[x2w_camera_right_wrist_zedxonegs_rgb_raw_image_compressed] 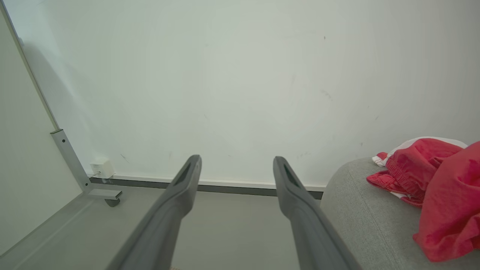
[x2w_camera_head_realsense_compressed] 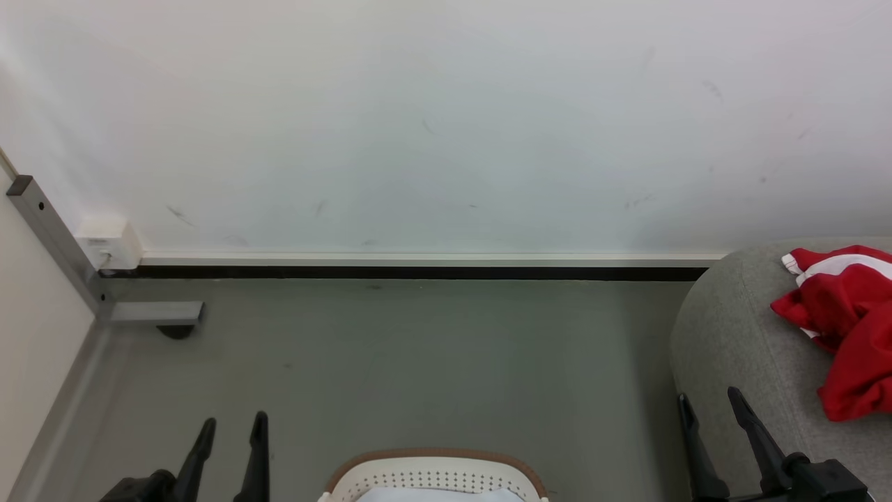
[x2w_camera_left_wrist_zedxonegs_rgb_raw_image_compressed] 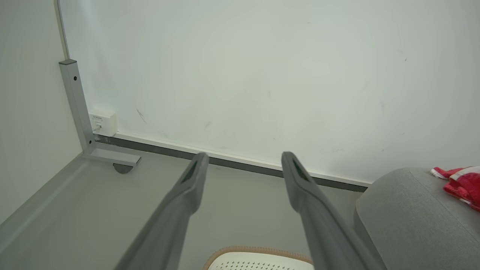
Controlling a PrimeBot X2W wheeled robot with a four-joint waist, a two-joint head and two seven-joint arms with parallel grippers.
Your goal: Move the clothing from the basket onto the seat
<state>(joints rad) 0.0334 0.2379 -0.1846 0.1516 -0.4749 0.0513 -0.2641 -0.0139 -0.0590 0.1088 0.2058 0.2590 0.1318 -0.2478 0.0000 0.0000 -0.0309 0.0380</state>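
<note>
Red clothing (x2w_camera_head_realsense_compressed: 847,321) with white stripes lies crumpled on the grey seat (x2w_camera_head_realsense_compressed: 739,335) at the right; the same clothing (x2w_camera_right_wrist_zedxonegs_rgb_raw_image_compressed: 438,187) and seat (x2w_camera_right_wrist_zedxonegs_rgb_raw_image_compressed: 360,217) appear in the right wrist view, and the left wrist view catches clothing (x2w_camera_left_wrist_zedxonegs_rgb_raw_image_compressed: 463,182) on the seat (x2w_camera_left_wrist_zedxonegs_rgb_raw_image_compressed: 408,217). The white perforated basket (x2w_camera_head_realsense_compressed: 435,477) with its brown rim pokes up at the bottom centre, something pale inside; its rim also appears as basket (x2w_camera_left_wrist_zedxonegs_rgb_raw_image_compressed: 258,260). My left gripper (x2w_camera_head_realsense_compressed: 233,425) is open at lower left, holding nothing. My right gripper (x2w_camera_head_realsense_compressed: 711,401) is open beside the seat's edge, holding nothing.
A white wall with a dark skirting strip (x2w_camera_head_realsense_compressed: 418,272) closes the back. A grey metal frame leg with a foot (x2w_camera_head_realsense_compressed: 150,314) and a small white box (x2w_camera_head_realsense_compressed: 108,242) stand in the left corner. Grey floor (x2w_camera_head_realsense_compressed: 418,362) lies between basket and wall.
</note>
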